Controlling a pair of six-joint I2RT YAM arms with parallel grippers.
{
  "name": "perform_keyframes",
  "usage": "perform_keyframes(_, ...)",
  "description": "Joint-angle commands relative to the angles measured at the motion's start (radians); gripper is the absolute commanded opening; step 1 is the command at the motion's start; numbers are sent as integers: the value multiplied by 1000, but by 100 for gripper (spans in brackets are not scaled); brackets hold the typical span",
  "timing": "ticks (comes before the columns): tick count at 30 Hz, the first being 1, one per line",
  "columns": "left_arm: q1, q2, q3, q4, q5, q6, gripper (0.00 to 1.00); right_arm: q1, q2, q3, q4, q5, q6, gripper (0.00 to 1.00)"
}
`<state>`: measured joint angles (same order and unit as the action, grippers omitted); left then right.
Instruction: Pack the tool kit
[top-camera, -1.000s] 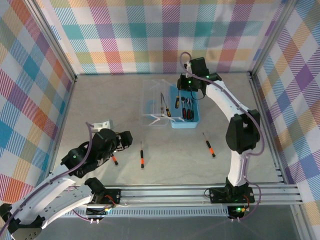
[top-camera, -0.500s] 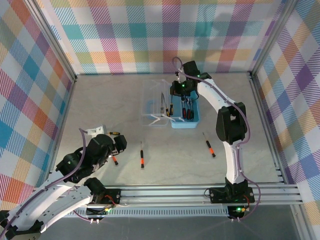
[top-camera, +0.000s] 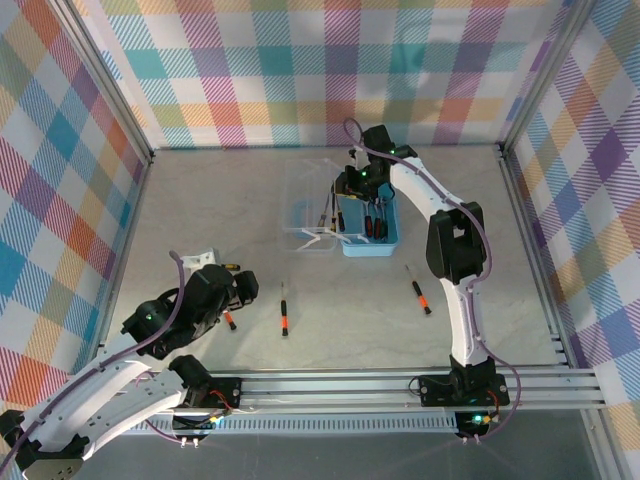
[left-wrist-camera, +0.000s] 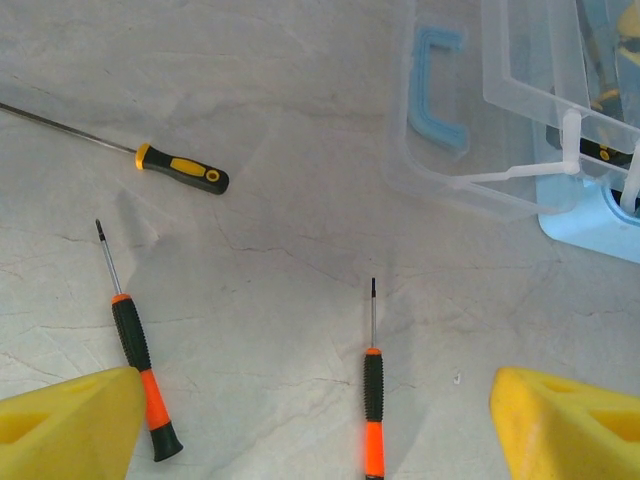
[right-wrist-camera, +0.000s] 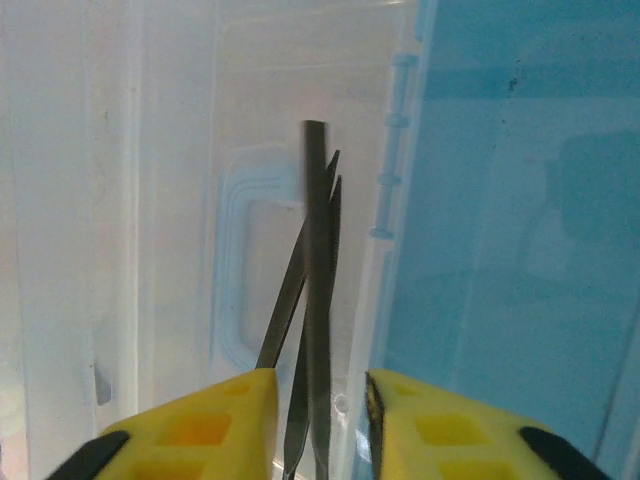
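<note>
The tool kit's light-blue box (top-camera: 388, 245) lies at the table's middle back, its clear lid (top-camera: 305, 215) folded open to the left. Several dark-handled tools (top-camera: 376, 218) lie in it. My right gripper (top-camera: 349, 196) hangs over the seam between lid and box. Its jaws (right-wrist-camera: 320, 425) are slightly open, and a dark metal shaft (right-wrist-camera: 317, 260) stands between the pads with a gap on each side. My left gripper (left-wrist-camera: 315, 410) is wide open well above the table. One black-and-orange screwdriver (left-wrist-camera: 372, 400) lies between its fingers and another (left-wrist-camera: 135, 350) by the left finger.
A yellow-and-black-handled screwdriver (left-wrist-camera: 180, 170) lies farther left. One more black-and-orange screwdriver (top-camera: 419, 291) rests on the table right of centre. A metal frame rail (top-camera: 400, 385) runs along the near edge, and checked walls close in the other three sides.
My right gripper moved from the box's back edge down and left over the lid seam, then its jaws parted around the shaft. The left arm shifted only slightly.
</note>
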<state>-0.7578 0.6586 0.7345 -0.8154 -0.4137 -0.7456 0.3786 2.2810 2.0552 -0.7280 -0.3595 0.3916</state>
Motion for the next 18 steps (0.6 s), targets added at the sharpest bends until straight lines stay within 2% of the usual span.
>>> perform_keyframes(1, -6, 2, 18, 9, 3, -10, 89, -6, -75, -7, -4, 9, 22, 35)
perform_keyframes(6, -7, 33, 34, 3, -37, -30, 90, -6, -206, -82, 39, 45, 32, 37)
perform_keyframes(10, -6, 79, 53, -33, -148, -119, 90, -5, -380, -254, 138, 75, 49, 38)
perform_keyframes(14, 0, 134, 71, -55, -244, -199, 94, -2, -594, -535, 289, 123, 92, 39)
perform_keyframes(18, 43, 198, 87, -18, -236, -215, 95, 25, -816, -887, 485, 156, 134, 40)
